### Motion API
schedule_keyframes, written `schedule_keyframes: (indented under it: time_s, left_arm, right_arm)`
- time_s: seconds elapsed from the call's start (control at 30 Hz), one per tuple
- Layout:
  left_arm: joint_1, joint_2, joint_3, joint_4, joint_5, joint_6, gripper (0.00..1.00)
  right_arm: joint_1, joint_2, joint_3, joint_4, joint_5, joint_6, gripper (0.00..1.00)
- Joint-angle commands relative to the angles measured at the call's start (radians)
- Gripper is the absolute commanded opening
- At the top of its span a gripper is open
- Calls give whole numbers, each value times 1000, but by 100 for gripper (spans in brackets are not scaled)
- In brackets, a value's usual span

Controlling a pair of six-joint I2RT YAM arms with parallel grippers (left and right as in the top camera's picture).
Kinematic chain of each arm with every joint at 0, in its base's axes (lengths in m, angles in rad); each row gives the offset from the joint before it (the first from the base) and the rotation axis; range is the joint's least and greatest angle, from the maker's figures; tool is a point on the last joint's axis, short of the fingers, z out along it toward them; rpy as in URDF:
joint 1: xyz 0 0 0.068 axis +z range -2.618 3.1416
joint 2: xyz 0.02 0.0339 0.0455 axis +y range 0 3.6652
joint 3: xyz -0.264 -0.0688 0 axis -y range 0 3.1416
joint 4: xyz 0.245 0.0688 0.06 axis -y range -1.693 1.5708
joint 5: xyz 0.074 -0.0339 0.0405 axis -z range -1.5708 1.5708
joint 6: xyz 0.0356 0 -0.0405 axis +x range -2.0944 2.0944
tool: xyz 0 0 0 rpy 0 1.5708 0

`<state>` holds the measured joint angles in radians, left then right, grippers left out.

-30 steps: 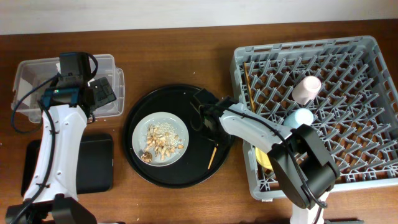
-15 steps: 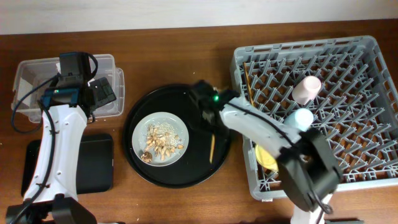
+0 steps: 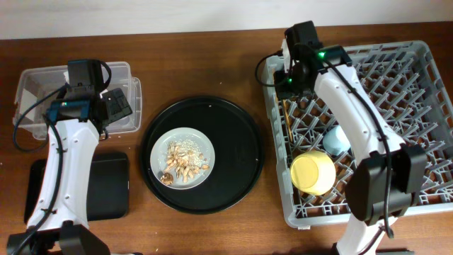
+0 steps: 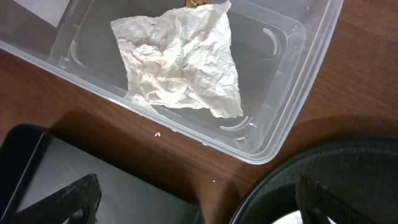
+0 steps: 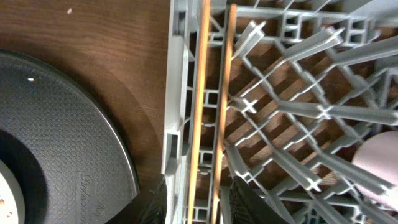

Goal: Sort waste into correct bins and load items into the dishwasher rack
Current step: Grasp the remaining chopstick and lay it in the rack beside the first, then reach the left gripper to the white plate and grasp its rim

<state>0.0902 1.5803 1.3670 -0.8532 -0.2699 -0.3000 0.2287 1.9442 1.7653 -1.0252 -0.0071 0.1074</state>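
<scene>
A brown wooden table (image 3: 212,64) carries everything, with the rack (image 3: 417,53) at its 3 o'clock side. Since half a second ago your right arm has swung off the round tray (image 3: 233,191) to the rack's 9 o'clock wall, and the stick that lay on that tray is gone from it. The bowl (image 3: 313,173), half hidden before, now shows whole at the rack's 7 o'clock corner. The left arm has not moved.

Both chopsticks (image 5: 199,93) now lie in the rack, side by side just inside that wall, their long axis running 12 to 6 in the overhead view. They pass between the tips of your right gripper (image 5: 202,208). Only the dark tips show at the picture's edge, opening and no longer pressing the sticks.

The blue cup (image 3: 340,139) sits at 1 o'clock of the bowl. The pink cup (image 5: 379,165) shows only in the right wrist view.

Your left gripper (image 4: 196,205) hangs with its fingers (image 4: 74,199) spread wide, over the near rim of the tub (image 4: 292,106), which holds a crumpled white wrapper (image 4: 180,62). The small tray (image 3: 106,188) lies at 6 o'clock of the tub. The plate (image 3: 202,142) with the scraps (image 3: 184,159) sits in the round tray.
</scene>
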Motion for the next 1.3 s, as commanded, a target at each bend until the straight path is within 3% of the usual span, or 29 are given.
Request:
schedule_keyframes:
  time_s: [0.0, 0.2, 0.23, 0.27, 0.3, 0.4, 0.47, 0.53, 0.9, 0.93, 0.97, 1.0, 1.1, 1.2, 1.27]
  left_arm:
    - [-2, -10, 5, -1, -7, -10, 99]
    - [-2, -10, 5, -1, -7, -10, 99]
    - [-2, -10, 5, -1, -7, -10, 99]
    - [-2, -10, 5, -1, -7, -10, 99]
    - [-2, -10, 5, -1, -7, -10, 99]
    - [-2, -10, 5, -1, -7, -10, 99]
    - [-2, -10, 5, -1, -7, -10, 99]
    - [-2, -10, 5, -1, -7, -10, 99]
    - [-2, -10, 5, 0, -4, -13, 99]
    - [-2, -10, 5, -2, 131, -68, 99]
    - [-2, -10, 5, -46, 474, -98, 99]
    - [-2, -10, 5, -76, 631, -98, 99]
    - [-20, -9, 2, -164, 746, -95, 99]
    - [-243, -6, 2, -173, 699, 21, 99]
    - [-472, 33, 2, -154, 457, -47, 99]
  right_arm:
    - [0, 5, 2, -32, -20, 5, 40]
    - [-1, -97, 2, -87, -128, 84, 42]
    - [-8, -146, 2, -90, -128, 93, 49]
    - [-38, -209, 2, -103, -124, 93, 96]
    - [-120, -300, 2, -145, -124, 92, 99]
    - [-402, -443, 2, -229, -113, 92, 99]
    - [-614, -460, 2, -302, -114, 92, 99]
    - [-735, -449, 2, -332, -113, 92, 99]
    - [-760, -449, 2, -332, -113, 92, 99]
    - [-760, -449, 2, -332, -113, 92, 99]
    - [-760, -449, 2, -332, -113, 92, 99]
    - [-760, -449, 2, -332, -113, 92, 99]
    - [-760, -449, 2, -332, -113, 92, 99]
    - [-760, -449, 2, -332, -113, 92, 99]
    - [-760, -449, 2, -332, -113, 92, 99]
